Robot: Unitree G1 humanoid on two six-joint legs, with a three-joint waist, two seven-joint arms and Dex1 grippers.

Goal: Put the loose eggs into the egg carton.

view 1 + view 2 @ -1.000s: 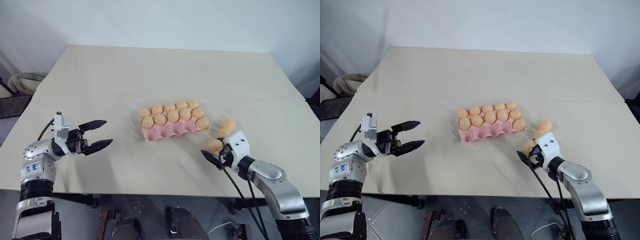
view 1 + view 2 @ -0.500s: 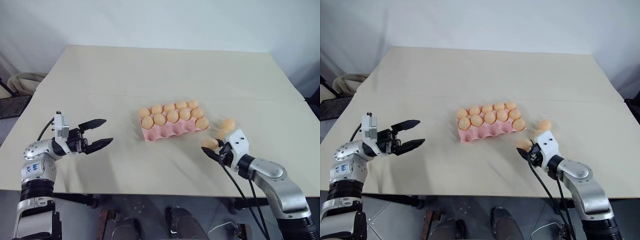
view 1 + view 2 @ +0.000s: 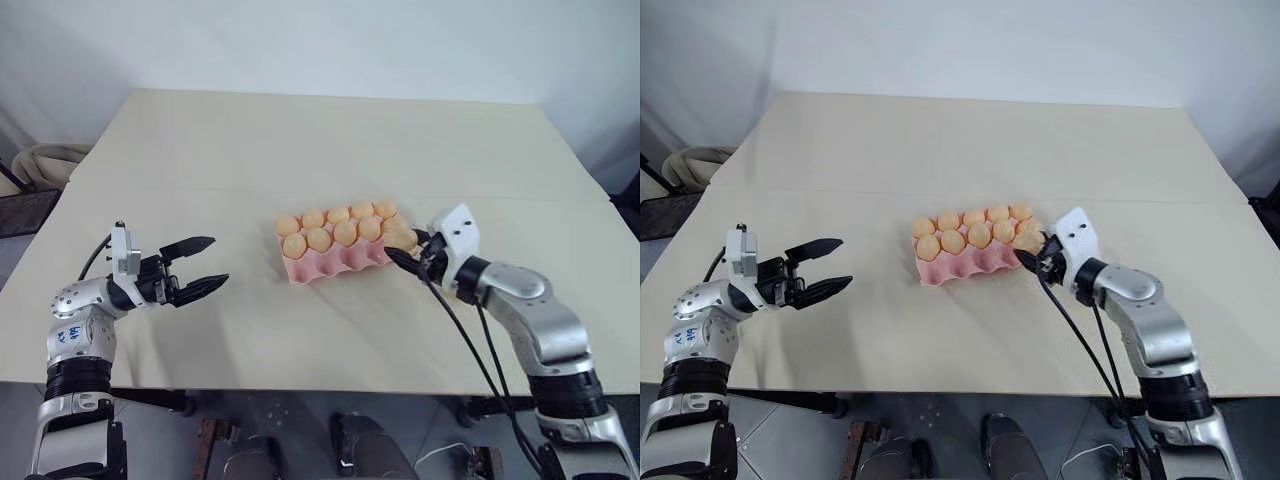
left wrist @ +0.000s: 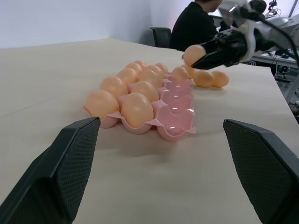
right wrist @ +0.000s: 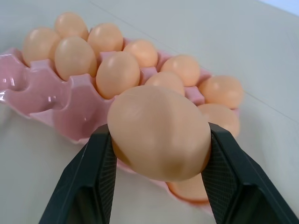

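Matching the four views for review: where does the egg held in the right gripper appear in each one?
Left eye view: held egg at the pink egg carton's right end, in the right gripper.
Right eye view: same place.
Left wrist view: raised above the carton's far end.
Right wrist view: centre, between the black fingers.
Shared landmark: the carton.

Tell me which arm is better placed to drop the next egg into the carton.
Right. The right gripper already holds an egg just beside the egg carton, near its open cups. The left gripper hangs open and well off to the side.
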